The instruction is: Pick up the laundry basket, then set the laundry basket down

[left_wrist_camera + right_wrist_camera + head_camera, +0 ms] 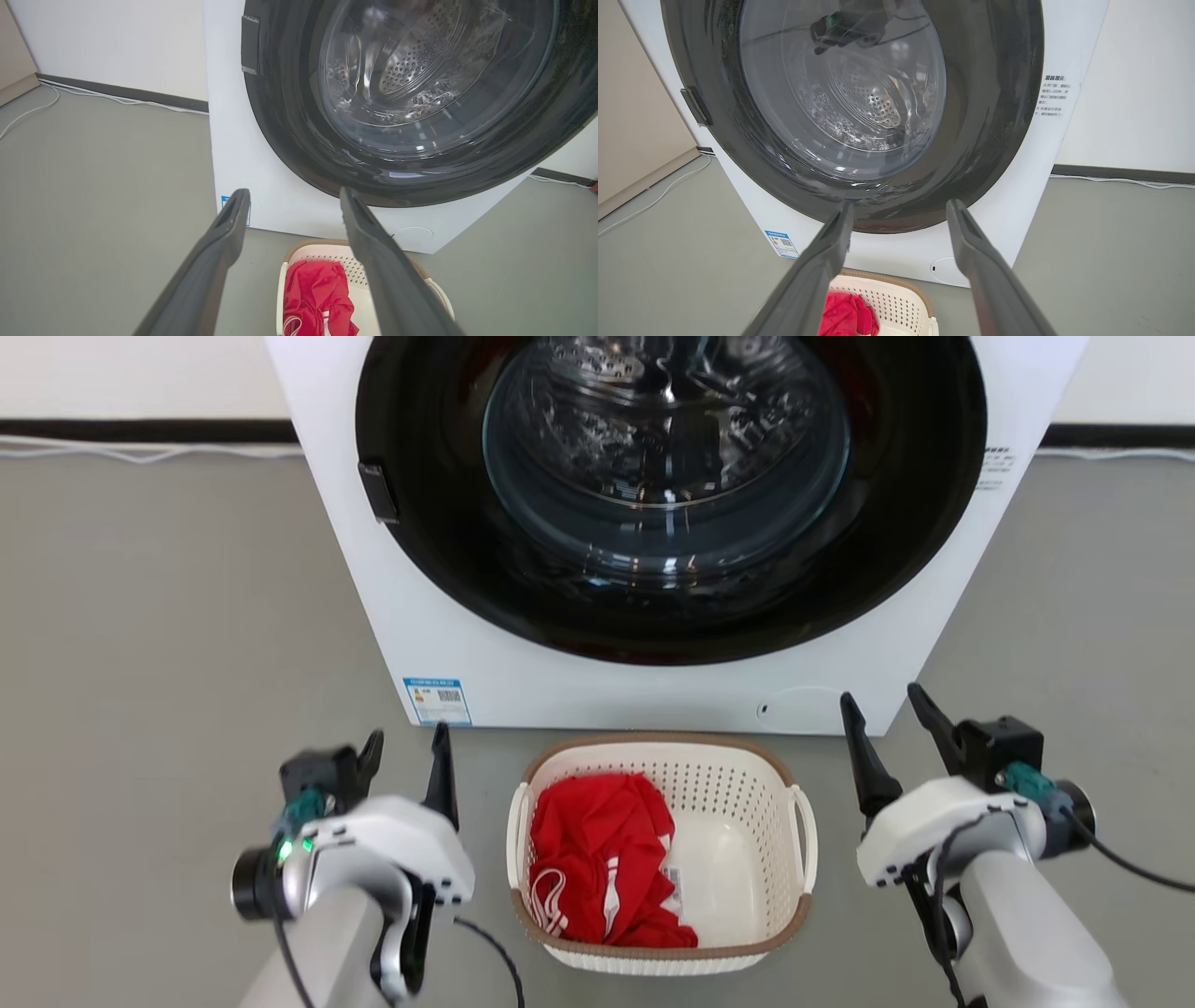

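Two labels sit on the white front of the washing machine (560, 681): a blue-and-white sticker (437, 700) w/ a barcode or QR patch, at the lower left corner, print too small to read; and a block of Chinese text (995, 467) right of the door, several short lines in the right wrist view, not clear enough to quote; a round cap (801, 709) sits low on the front, right of centre; the door (672, 485), dark-ringed w/ a glass bowl, looks shut, and the perforated steel drum (653, 401) shows through it; the laundry basket (747, 784) stands on the grey floor (140, 635) directly in front of the machine, far rim just beside the machine's base, whether touching I can't tell; it sits between the two grippers, apart from both; inside, a red garment (597, 849) w/ white stripes fills the left half, w/ a small white printed tag (674, 882) on it, writing unreadable; the right half of the basket's bottom is bare; white loop handles (805, 831) on each side, neither gripped; the left gripper (406, 735) hangs left of the basket, fingers spread wide, empty, touching nothing; the right gripper (880, 698) hangs right of the basket, a bit nearer the machine, fingers likewise well apart and empty, tips pointing at the machine's front; a white cable (140, 453) runs along the foot of the wall behind.
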{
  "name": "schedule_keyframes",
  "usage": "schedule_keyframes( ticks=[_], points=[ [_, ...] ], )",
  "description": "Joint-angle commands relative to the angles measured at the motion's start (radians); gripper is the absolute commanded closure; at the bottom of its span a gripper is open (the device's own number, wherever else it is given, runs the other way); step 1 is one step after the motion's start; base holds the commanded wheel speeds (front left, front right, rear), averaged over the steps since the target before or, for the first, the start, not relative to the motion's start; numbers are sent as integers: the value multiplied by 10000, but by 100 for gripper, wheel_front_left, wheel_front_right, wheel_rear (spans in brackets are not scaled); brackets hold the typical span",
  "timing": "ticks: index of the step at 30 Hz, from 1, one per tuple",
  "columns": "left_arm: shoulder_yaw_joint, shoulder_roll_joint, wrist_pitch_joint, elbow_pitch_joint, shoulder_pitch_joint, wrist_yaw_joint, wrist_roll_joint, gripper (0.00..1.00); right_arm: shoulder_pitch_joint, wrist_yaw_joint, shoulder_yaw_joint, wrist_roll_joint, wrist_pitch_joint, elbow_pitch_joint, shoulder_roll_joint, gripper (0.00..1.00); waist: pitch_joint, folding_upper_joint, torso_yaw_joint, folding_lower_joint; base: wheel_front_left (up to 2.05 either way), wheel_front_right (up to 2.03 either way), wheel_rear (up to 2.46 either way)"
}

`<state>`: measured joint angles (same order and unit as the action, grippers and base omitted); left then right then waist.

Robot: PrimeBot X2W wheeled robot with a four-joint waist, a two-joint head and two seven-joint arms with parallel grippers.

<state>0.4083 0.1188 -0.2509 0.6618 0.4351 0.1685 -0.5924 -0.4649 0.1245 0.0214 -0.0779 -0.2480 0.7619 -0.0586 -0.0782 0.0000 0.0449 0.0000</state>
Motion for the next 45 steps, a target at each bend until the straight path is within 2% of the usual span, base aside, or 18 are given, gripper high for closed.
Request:
schedule_keyframes(
  ticks=[1,14,36,37,45],
  points=[
    [-534,119,-108,-455,-206,84,242,0,158,62,129,64,-137,-399,84,0,183,0,-27,0,0,0,0],
    [-1820,-170,-108,-1713,-1994,-104,1191,0,1470,62,22,309,-137,-1423,84,0,965,0,-266,0,0,0,0],
    [-2848,-445,-109,-2021,-2789,-192,1725,0,2292,62,-66,161,-137,-1792,84,0,1384,0,-322,0,0,0,0],
    [-2535,-533,1,-1752,-2993,-119,1642,100,2397,0,-257,217,2,-1491,56,100,1387,0,-324,0,0,0,0],
    [-2645,-572,214,-1445,-3253,-223,1185,100,2641,-7,-374,-333,243,-1224,97,100,1376,0,-329,13,0,0,0]
  ],
)
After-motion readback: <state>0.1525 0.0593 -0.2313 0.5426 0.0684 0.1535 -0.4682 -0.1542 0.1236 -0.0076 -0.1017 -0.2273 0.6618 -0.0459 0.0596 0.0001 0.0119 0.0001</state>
